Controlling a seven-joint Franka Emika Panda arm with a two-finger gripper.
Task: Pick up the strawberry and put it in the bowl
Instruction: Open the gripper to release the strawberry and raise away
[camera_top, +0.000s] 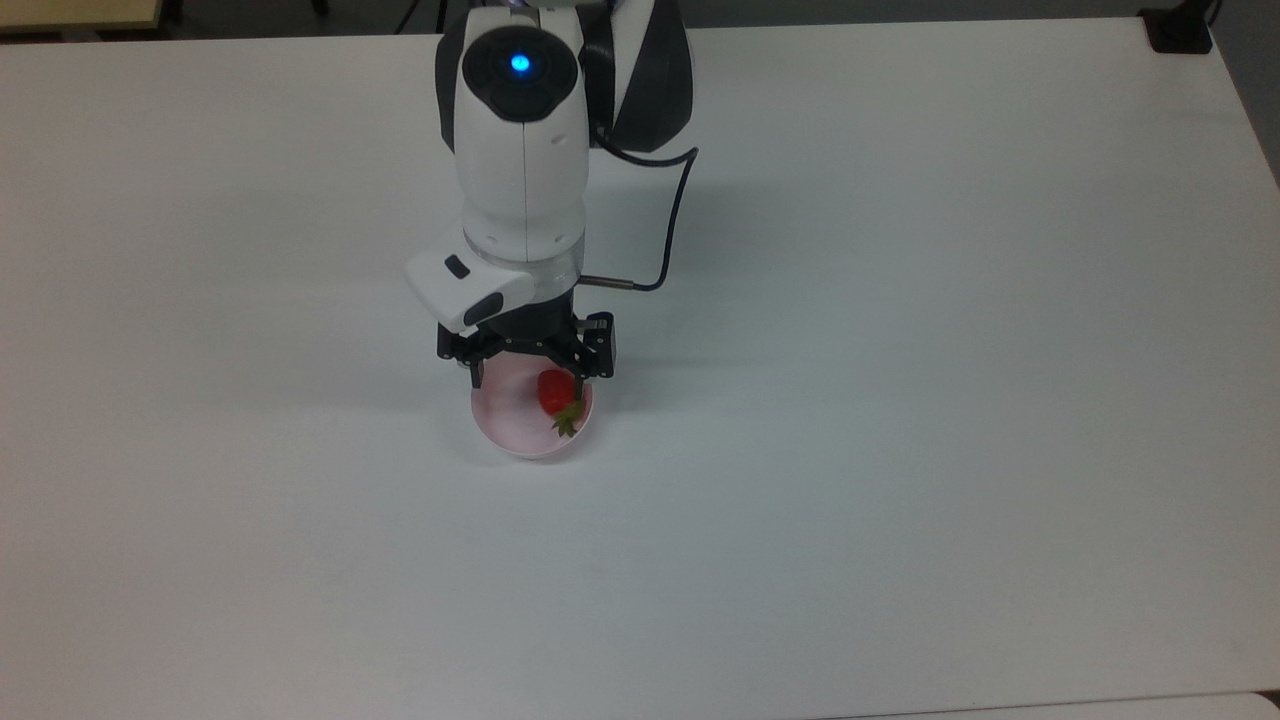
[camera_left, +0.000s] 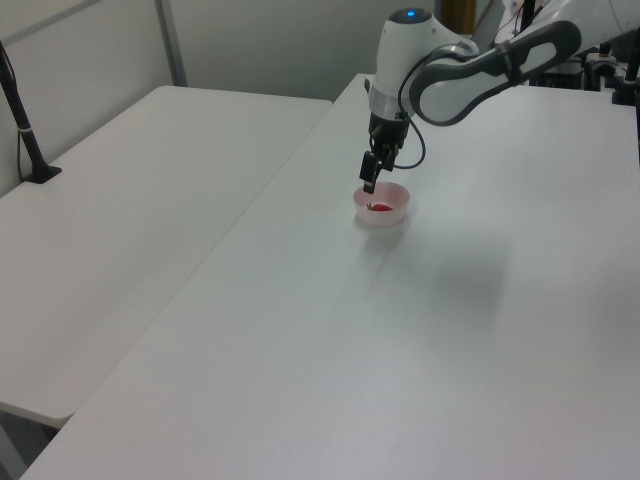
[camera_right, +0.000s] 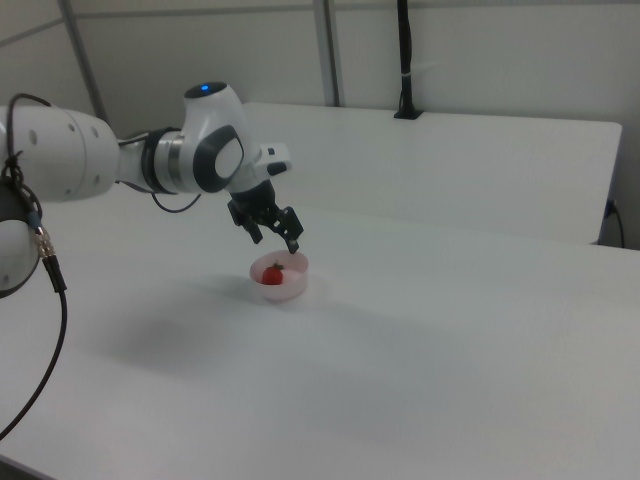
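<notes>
The red strawberry (camera_top: 553, 393) lies inside the pale pink bowl (camera_top: 505, 432), toward the top view's right side of it, green cap pointing to the frame's bottom. It also shows as a red spot (camera_right: 273, 274) in the bowl (camera_right: 290, 291) in the right view, and faintly (camera_left: 380, 208) in the bowl (camera_left: 398, 212) in the left view. My gripper (camera_top: 530, 372) hangs just above the bowl's far rim, fingers spread open and holding nothing (camera_right: 275, 238) (camera_left: 370, 184).
The bowl stands on a wide white table (camera_top: 900, 400). A second white table (camera_left: 120, 200) adjoins it at the left view's left. A black post (camera_left: 25, 125) is clamped at that table's far edge. A black cable (camera_top: 670, 220) loops beside the wrist.
</notes>
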